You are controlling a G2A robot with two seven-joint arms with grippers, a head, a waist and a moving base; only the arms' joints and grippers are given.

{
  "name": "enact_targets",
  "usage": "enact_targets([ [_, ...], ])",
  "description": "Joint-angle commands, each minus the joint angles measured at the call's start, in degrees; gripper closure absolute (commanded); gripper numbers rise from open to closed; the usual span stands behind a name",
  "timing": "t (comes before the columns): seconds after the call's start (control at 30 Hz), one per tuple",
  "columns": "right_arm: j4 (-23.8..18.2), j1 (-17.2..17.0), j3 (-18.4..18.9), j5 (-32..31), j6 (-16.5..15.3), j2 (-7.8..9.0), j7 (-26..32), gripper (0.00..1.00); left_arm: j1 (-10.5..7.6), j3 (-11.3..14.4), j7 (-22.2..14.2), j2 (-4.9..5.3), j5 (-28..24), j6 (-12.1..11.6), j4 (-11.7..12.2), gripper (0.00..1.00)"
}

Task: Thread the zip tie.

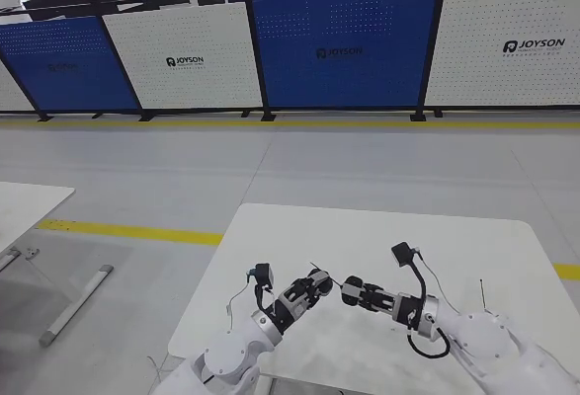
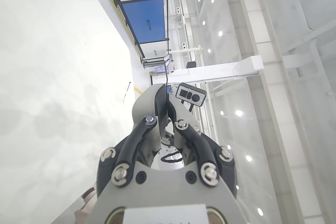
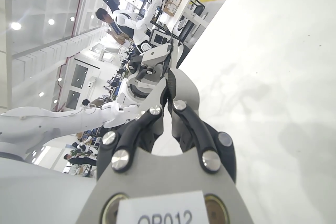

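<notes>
Both arms sit nose to nose well above the near side of the table. The left gripper is clamped tight on the zip tie, a skinny black strap held up off the table. The right gripper looks pinched onto it too. I can't tell which end is the head. My two cents: hold one end dead steady, square the tip to the slot, grip close to the tip so it won't flop, and feed slowly.
</notes>
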Motion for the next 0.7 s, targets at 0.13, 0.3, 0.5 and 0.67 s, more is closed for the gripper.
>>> enact_targets([
  [0.13,-0.84,-1.29,2.13,-1.92,-1.16,0.32,1.55,1.0,-0.05,0.0,-0.46,-0.08,0.87,0.13,0.17,0.0],
  [0.3,-1.65,-2.94,4.46,-0.5,-3.14,0.74,3.31,1.0,-0.05,0.0,-0.46,-0.08,0.87,0.13,0.17,0.0],
  [0.5,-1.65,-2.94,4.46,-0.5,-3.14,0.74,3.31,1.0,-0.09,0.16,-0.51,-0.13,0.85,0.18,0.26,0.0],
  [0.67,-2.27,-3.38,4.43,-0.53,-3.42,0.58,5.09,1.0,-0.63,0.13,-4.76,-0.07,-0.2,1.47,1.04,0.0],
])
